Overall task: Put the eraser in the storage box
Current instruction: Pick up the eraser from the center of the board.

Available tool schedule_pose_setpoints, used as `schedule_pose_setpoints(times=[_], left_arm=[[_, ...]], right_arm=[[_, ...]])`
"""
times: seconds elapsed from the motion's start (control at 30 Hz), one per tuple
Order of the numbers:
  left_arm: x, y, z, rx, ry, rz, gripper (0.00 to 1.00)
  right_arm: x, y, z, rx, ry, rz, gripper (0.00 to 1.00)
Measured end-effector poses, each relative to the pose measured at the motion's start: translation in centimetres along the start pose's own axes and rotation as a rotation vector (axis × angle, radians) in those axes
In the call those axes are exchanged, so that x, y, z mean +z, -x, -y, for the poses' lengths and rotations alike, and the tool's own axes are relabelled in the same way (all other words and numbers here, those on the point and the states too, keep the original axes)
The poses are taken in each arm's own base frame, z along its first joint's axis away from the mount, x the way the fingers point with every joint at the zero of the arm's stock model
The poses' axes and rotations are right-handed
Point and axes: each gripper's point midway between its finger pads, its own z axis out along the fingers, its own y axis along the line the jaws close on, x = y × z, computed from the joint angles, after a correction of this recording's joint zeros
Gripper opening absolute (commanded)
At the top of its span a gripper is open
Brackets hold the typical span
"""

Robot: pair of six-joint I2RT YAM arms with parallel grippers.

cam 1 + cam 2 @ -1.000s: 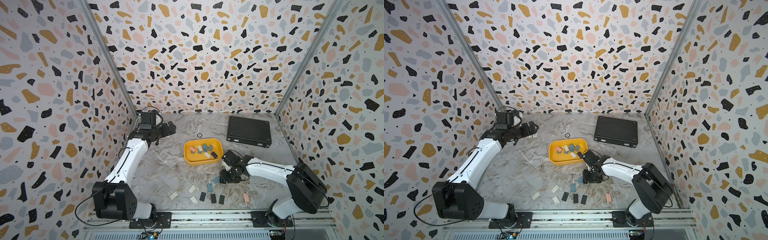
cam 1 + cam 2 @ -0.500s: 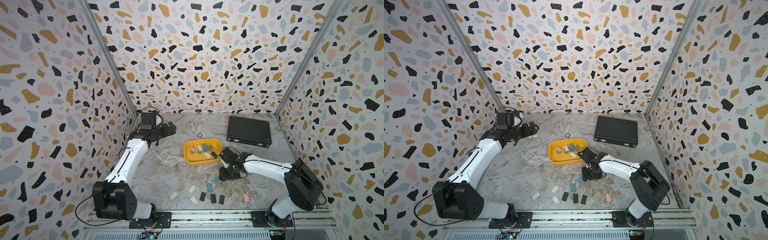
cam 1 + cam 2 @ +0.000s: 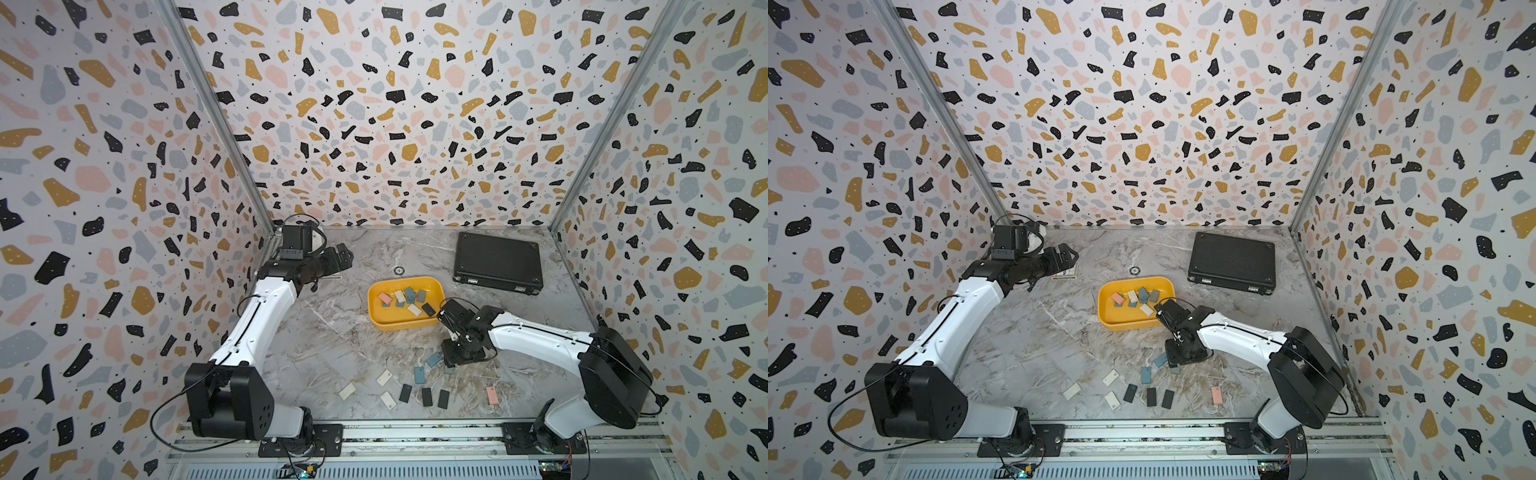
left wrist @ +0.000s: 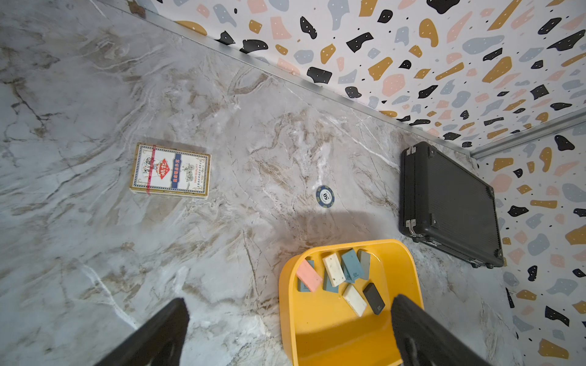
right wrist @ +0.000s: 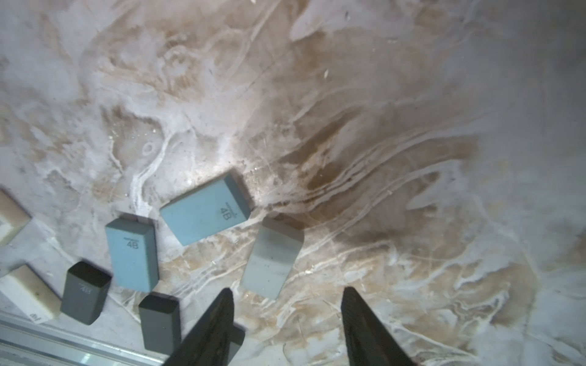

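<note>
- Eraser (image 5: 271, 258), pale grey, is found lying flat on the desk (image 5: 396, 111). It is outside the storage box (image 3: 395, 323), between the box's front wall and the desk's front edge.
- The right gripper (image 5: 287, 289) is positioned low over this eraser. Its fingers (image 5: 215, 323) are spread apart with nothing gripped, and the eraser is seen just ahead of the tips. Whether the tips touch the desk cannot be determined from this close view.
- Two blue erasers (image 5: 204, 210) marked 4B are located just beside the pale one, on its side toward the desk's left edge.
- Dark erasers (image 3: 427, 397), white erasers (image 3: 347, 391) and one pink eraser (image 3: 491, 395) are scattered along the front edge.
- The storage box is placed near the middle of the desk. Several stored erasers (image 4: 333, 269) are contained in it.
- The left gripper (image 4: 290, 302) is held above the desk toward the rear left corner. Its fingers are fully released and empty.
- A black case (image 3: 496, 262) is set near the rear right corner.
- A card pack (image 4: 170, 169) is laid near the left edge, and a poker chip (image 4: 325, 196) just behind the box.
</note>
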Motion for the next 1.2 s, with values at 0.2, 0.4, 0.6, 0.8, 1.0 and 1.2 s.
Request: schedule_pose_setpoints(times=[0.2,0.4,0.6,0.8,1.0,1.2], left_arm=[[0.0,0.0,0.0,-0.002,0.0,0.0,1.0],[0.0,0.0,0.0,-0.003,0.0,-0.001,1.0],[0.0,0.0,0.0,-0.002,0.0,-0.001,0.99],[0.0,0.0,0.0,-0.002,-0.001,0.001,1.0],[0.0,0.1,0.1,-0.001,-0.003,0.003,1.0],[0.0,0.1,0.1,-0.002,-0.006,0.003,1.0]], right_arm=[[0.8,-0.1,-0.4,-0.004,-0.004,-0.027,0.58],[1.6,-0.4,-0.3,0.005,-0.019,-0.052,0.58],[2.8,-0.7,-0.4,0.005,-0.035,-0.089,0.56],[2.9,-0.4,-0.9,0.001,-0.021,-0.088,0.43],[2.9,-0.3,-1.1,0.001,-0.017,-0.088,0.22],[2.8,-0.2,-1.0,-0.001,-0.021,-0.082,0.17]])
